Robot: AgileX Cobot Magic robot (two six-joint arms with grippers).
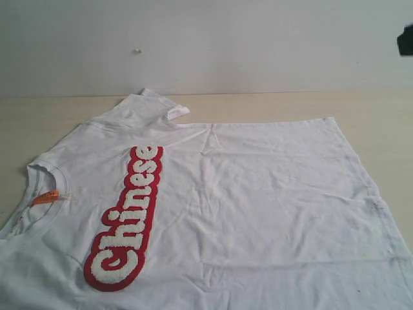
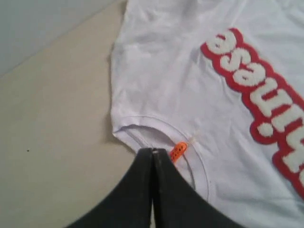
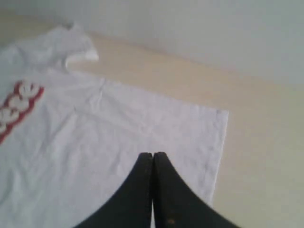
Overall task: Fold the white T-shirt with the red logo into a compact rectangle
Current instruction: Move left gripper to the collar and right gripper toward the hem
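Note:
The white T-shirt (image 1: 258,194) lies spread front-up on the table, collar to the left and hem to the right in the exterior view. The red logo (image 1: 126,223) with white letters runs across its chest. An orange-red neck tag (image 1: 45,197) shows inside the collar. Only the edge of my right gripper appears in the exterior view. My left gripper (image 2: 153,151) is shut and hovers at the collar's edge, right beside the neck tag (image 2: 178,152), with the logo (image 2: 266,104) beyond. My right gripper (image 3: 153,154) is shut over the shirt's lower body, near the hem (image 3: 222,137). Nothing shows between either pair of fingers.
The light wooden table (image 1: 361,106) reaches past the shirt at the back and right, up to a pale wall (image 1: 206,39). One sleeve (image 1: 151,103) lies bunched at the shirt's far edge. The dark edge of my right gripper shows at the upper right.

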